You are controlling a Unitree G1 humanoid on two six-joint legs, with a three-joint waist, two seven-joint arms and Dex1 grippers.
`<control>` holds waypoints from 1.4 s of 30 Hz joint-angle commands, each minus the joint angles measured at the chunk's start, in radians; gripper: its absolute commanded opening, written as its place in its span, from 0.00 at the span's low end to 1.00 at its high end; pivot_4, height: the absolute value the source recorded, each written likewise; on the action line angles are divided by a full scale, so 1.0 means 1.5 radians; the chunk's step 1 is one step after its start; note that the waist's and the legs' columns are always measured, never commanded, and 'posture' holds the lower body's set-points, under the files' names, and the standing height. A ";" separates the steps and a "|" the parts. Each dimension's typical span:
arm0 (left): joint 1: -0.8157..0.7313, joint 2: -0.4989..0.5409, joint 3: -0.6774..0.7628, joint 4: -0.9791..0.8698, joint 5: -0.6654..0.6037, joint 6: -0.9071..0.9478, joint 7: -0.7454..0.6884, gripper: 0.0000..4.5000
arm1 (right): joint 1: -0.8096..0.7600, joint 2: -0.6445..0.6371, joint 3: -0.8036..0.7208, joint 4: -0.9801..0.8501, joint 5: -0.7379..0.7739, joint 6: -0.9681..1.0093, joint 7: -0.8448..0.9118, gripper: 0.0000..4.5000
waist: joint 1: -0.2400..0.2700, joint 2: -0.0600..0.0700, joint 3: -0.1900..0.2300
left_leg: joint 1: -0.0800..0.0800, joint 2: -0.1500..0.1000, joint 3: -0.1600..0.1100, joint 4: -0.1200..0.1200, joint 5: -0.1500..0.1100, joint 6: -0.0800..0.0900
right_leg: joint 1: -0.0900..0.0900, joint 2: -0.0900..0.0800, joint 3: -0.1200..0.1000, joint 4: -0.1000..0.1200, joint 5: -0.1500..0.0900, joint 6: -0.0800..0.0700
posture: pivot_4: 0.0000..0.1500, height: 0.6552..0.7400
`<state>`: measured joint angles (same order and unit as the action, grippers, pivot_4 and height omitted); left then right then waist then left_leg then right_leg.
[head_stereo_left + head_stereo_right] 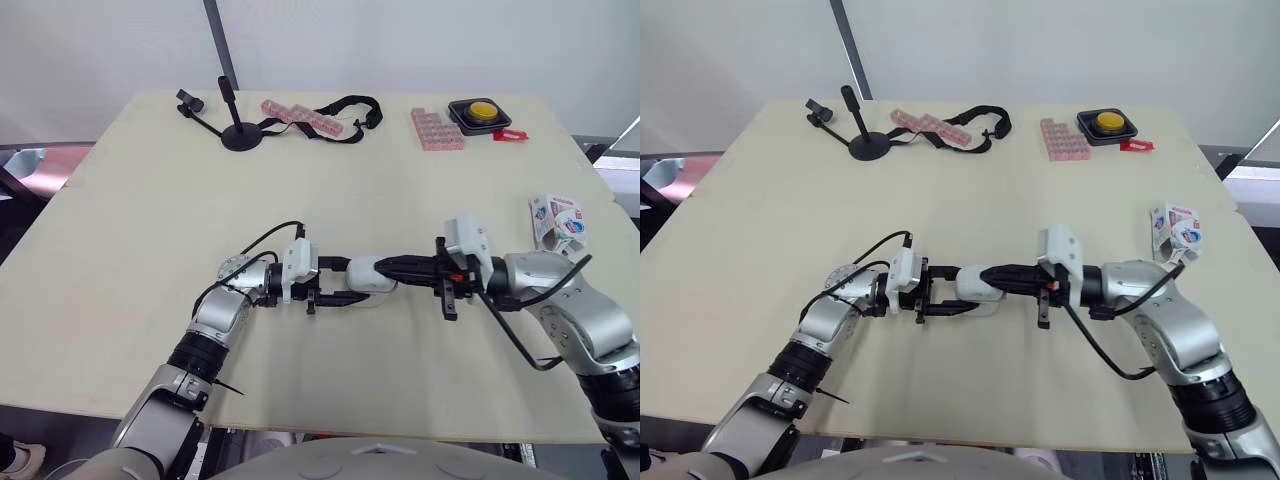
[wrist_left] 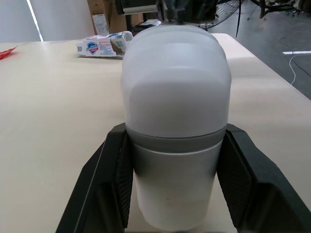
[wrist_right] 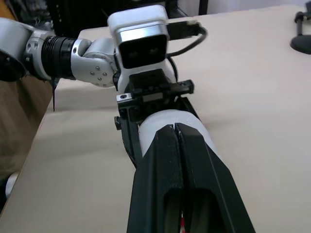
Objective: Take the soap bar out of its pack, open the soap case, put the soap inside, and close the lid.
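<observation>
The soap case (image 1: 368, 275) is a white oval box with a cloudy lid, held closed above the middle of the table (image 1: 120, 250). My left gripper (image 1: 335, 283) is shut on the case, one black finger (image 2: 114, 187) on each side of its lower half (image 2: 175, 189). My right gripper (image 1: 388, 268) comes from the opposite side. Its two fingers (image 3: 165, 160) are pressed together, with the tips resting on the lid (image 3: 158, 124). The soap pack (image 1: 558, 220), a white carton with red and blue print, lies crumpled at the table's right edge, apart from both grippers.
At the back of the table stand a black phone stand (image 1: 238, 130), a row of pink blocks (image 1: 300, 117) with a black strap (image 1: 352, 104), a pink block tray (image 1: 436, 130) and a black box with a yellow button (image 1: 480, 112).
</observation>
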<state>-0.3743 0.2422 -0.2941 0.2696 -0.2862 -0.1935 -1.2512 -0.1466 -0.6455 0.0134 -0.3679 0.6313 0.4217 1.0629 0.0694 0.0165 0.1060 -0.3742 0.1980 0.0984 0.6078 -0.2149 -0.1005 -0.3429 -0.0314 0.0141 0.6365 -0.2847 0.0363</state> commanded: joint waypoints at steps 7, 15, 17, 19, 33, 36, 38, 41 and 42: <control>-0.003 0.007 0.005 0.010 0.008 -0.007 0.004 0.42 | 0.001 -0.008 -0.029 0.006 -0.004 -0.046 0.033 0.01 | 0.000 0.000 0.000 | 0.000 0.000 0.000 -0.001 0.000 0.000 | 0.000 0.000 0.000 -0.001 0.000 0.000 | 1.00 1.00; 0.000 0.010 0.003 0.005 0.010 -0.006 0.005 0.42 | -0.037 0.007 0.041 0.016 -0.063 -0.028 0.004 0.01 | -0.001 0.000 0.000 | 0.000 0.000 0.000 -0.001 0.000 0.000 | 0.000 0.000 0.000 0.000 0.000 0.000 | 1.00 1.00; 0.002 0.011 0.003 0.003 0.011 -0.005 0.005 0.42 | -0.043 0.004 0.053 0.020 -0.073 -0.031 0.008 0.01 | 0.000 0.000 0.000 | 0.000 0.000 0.000 -0.001 0.000 0.000 | 0.000 0.000 0.000 0.000 0.000 0.000 | 1.00 1.00; 0.002 0.012 0.004 0.003 0.012 -0.006 0.006 0.42 | -0.045 0.001 0.060 0.021 -0.076 -0.033 0.013 0.01 | 0.000 0.000 0.000 | 0.000 0.000 0.000 -0.001 0.000 0.000 | 0.000 0.000 0.000 0.000 0.000 0.000 | 1.00 1.00; 0.007 0.014 0.006 -0.004 0.004 0.004 0.007 0.42 | -0.059 0.042 0.014 0.035 -0.029 -0.039 -0.015 0.01 | -0.002 0.000 0.000 | 0.000 0.000 0.000 -0.001 0.000 0.000 | 0.000 0.000 0.000 0.000 0.000 0.000 | 1.00 1.00; 0.007 0.015 0.010 -0.011 -0.006 0.019 0.006 0.42 | -0.067 0.051 -0.034 0.050 0.001 -0.059 -0.011 0.01 | -0.002 0.000 0.000 | 0.000 0.000 0.000 0.000 0.000 0.000 | -0.001 0.000 0.000 0.000 0.000 0.000 | 1.00 1.00; 0.008 0.017 0.017 -0.023 -0.019 0.043 0.010 0.42 | -0.060 0.044 -0.065 0.069 -0.001 -0.096 0.010 0.01 | -0.001 0.000 0.000 | -0.001 0.000 0.000 -0.001 0.000 0.000 | -0.001 0.000 0.000 0.000 0.000 0.000 | 1.00 1.00; 0.010 0.024 0.027 -0.050 -0.045 0.096 0.015 0.42 | -0.033 0.030 -0.096 0.088 0.001 -0.123 0.044 0.01 | 0.002 0.000 0.000 | -0.001 0.000 0.000 -0.001 0.000 0.000 | -0.001 0.000 0.000 0.000 0.000 0.000 | 1.00 1.00; 0.012 0.028 0.030 -0.060 -0.053 0.114 0.016 0.42 | -0.022 0.026 -0.099 0.091 -0.003 -0.135 0.056 0.01 | 0.003 0.000 0.000 | -0.002 0.000 0.000 -0.001 0.000 0.000 | -0.001 0.001 -0.001 0.000 0.000 0.000 | 1.00 1.00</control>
<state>-0.3624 0.2614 -0.2822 0.2146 -0.3408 -0.0632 -1.2312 -0.1944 -0.5989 -0.1022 -0.2298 0.6116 0.2575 1.1133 0.0738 0.0166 0.1064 -0.3769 0.1984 0.0983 0.6068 -0.2150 -0.1007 -0.3446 -0.0300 0.0132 0.6369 -0.2847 0.0362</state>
